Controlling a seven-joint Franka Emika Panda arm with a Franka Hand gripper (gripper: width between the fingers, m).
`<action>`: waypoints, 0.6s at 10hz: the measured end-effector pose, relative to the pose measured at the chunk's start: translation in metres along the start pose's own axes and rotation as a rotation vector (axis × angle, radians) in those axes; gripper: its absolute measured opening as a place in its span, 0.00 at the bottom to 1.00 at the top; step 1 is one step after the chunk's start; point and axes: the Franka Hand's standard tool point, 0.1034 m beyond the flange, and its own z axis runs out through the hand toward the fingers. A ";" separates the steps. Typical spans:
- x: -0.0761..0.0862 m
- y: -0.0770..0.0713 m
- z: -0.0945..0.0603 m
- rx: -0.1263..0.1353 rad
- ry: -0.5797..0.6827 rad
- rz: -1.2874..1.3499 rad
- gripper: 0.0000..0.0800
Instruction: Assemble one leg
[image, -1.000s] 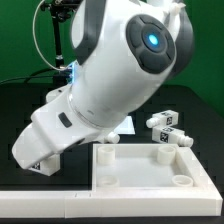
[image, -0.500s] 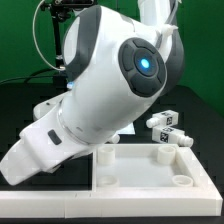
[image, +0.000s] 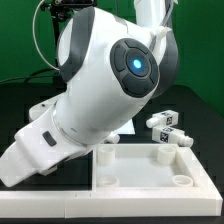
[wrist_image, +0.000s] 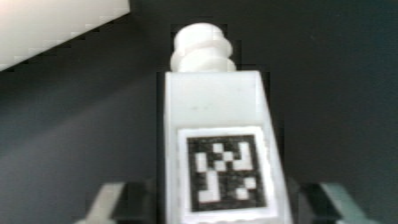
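Note:
In the wrist view a leg (wrist_image: 217, 110) lies lengthwise on the black table. It is a stubby white peg with a black-and-white tag on top and its narrower ribbed end pointing away. My gripper (wrist_image: 219, 200) straddles its near end. One grey finger (wrist_image: 111, 202) shows on each side, with a dark gap between each finger and the leg, so the jaws look open. In the exterior view the arm leans low toward the exterior view's left and the white hand (image: 35, 160) hides this leg and the fingers.
The large white square panel (image: 150, 183) with raised rim and corner holes lies at the front right of the exterior view. Two more tagged legs (image: 168, 130) lie just behind it. A pale flat surface (wrist_image: 50, 30) fills one corner of the wrist view.
The arm has tipped further down and toward the exterior view's left. The hand has dropped closer to the table. The panel and the two legs behind it have not moved.

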 end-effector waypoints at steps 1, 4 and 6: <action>0.000 0.000 0.000 0.000 0.000 0.000 0.36; -0.011 -0.008 -0.016 0.023 -0.038 0.015 0.36; -0.022 -0.018 -0.063 0.047 -0.061 0.060 0.36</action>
